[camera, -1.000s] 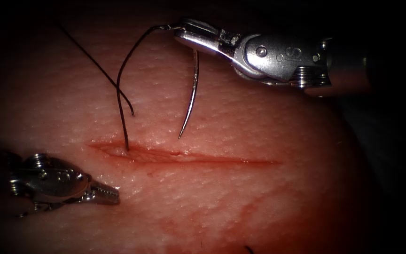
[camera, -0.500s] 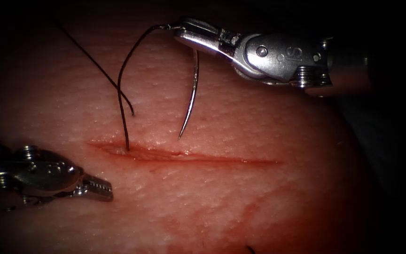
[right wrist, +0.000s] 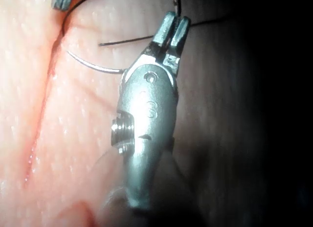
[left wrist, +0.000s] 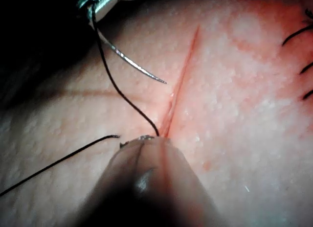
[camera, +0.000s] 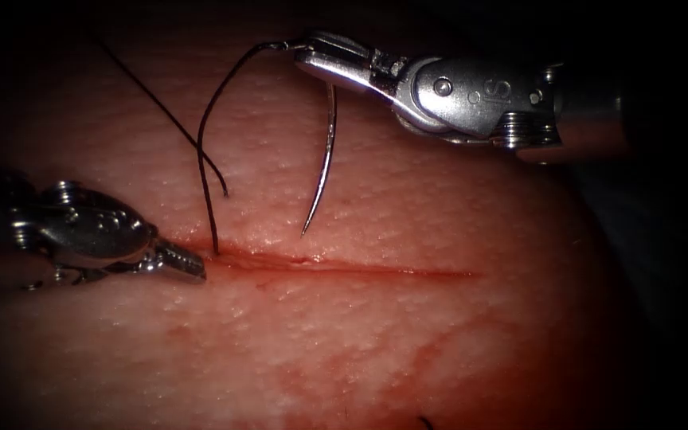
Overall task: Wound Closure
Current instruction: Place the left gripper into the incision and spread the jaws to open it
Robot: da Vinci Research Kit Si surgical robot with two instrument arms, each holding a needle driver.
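My right tool (camera: 312, 54) hangs above the tissue (camera: 376, 342), jaws shut on the curved needle (camera: 326, 159) close to its tail. The needle's tip points down, just above the cut (camera: 344, 267), and is not in the tissue. Black thread (camera: 201, 159) runs from the needle's tail in a loop and enters the cut near its left end. My left tool (camera: 194, 267) lies at the cut's left end, jaws shut with nothing in them, its tip beside the thread's entry. The left wrist view shows that tip (left wrist: 144, 138) next to the thread (left wrist: 117, 85) and the needle (left wrist: 132, 63).
A loose thread tail (camera: 169, 115) lies across the tissue above the cut's left end. Red fluid (camera: 408, 358) stains the tissue below the cut. Cut ends of thread (left wrist: 298, 36) stick out of the tissue in the left wrist view. The right wrist view shows my right tool (right wrist: 172, 26).
My left tool has moved up and to the right, from below the cut to its left end. The right tool, needle and thread have stayed still.
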